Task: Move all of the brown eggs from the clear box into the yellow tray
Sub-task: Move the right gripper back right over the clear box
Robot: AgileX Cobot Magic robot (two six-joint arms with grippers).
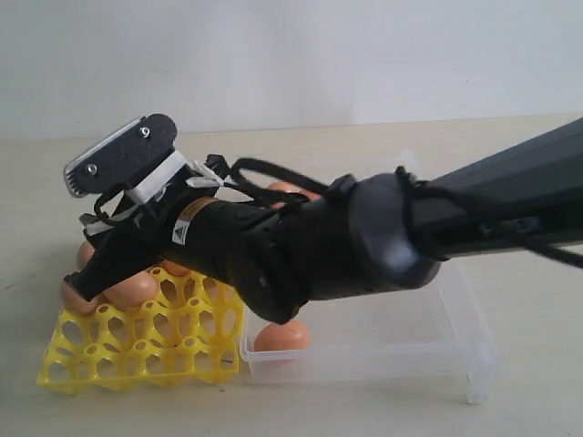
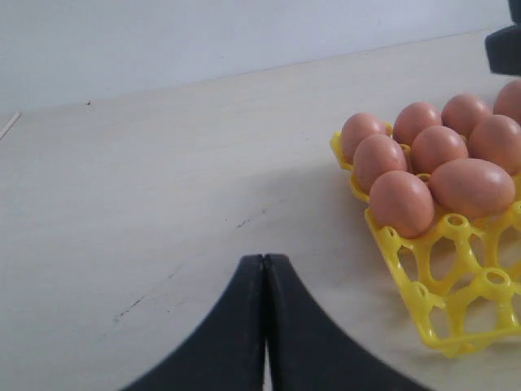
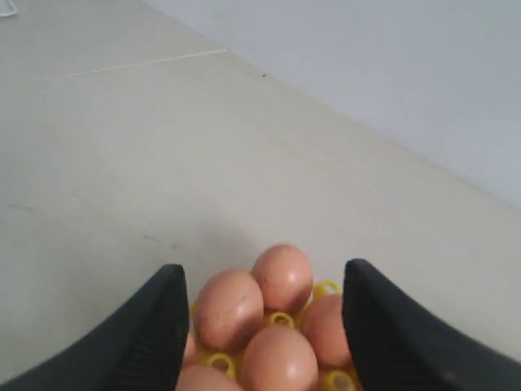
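Though other brown eggs (image 2: 378, 159) stand upright, 1 egg (image 2: 472, 186) lies sideways.

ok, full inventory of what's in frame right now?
brown eggs: about nine, orange-brown, in the yellow tray; at least two more in the clear box, where the arm hides part
yellow tray: one, yellow, on the table beside the box
clear box: one, transparent, on the table
table: one, pale beige
wall: one, whitish, behind
right gripper: one, black, open over the tray's eggs
left gripper: one, black, shut, beside the tray
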